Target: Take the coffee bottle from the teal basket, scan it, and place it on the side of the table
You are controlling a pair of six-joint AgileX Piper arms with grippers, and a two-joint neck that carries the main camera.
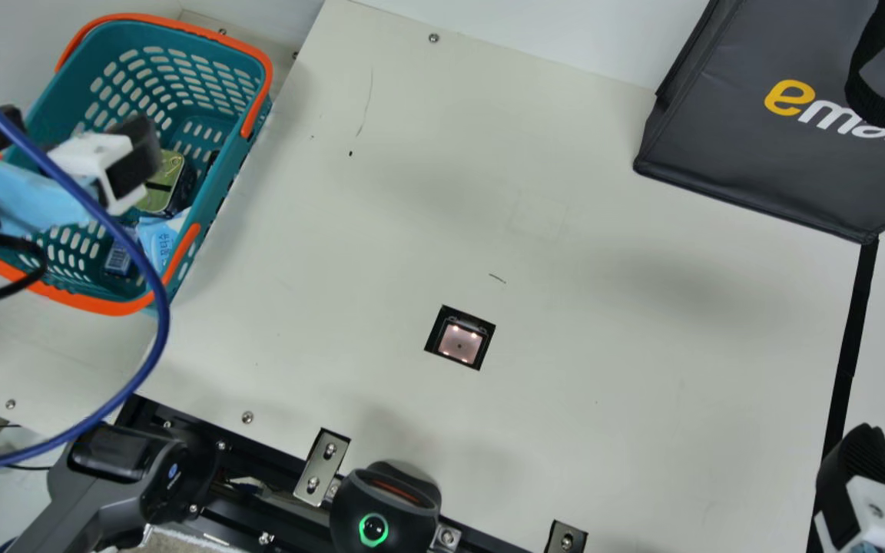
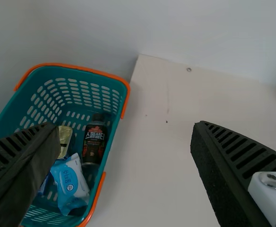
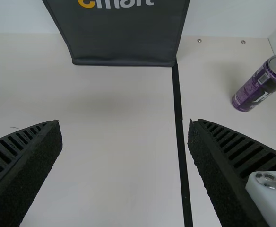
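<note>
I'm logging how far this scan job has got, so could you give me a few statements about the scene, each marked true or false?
1. The coffee bottle is in the teal basket. True.
2. The left gripper is clamped on the bottle. False: it is open and holds nothing.
3. A blue-and-white packet is in the basket too. True.
4. The purple can is in the basket. False: it stands on the table.
5. The right gripper is open. True.
</note>
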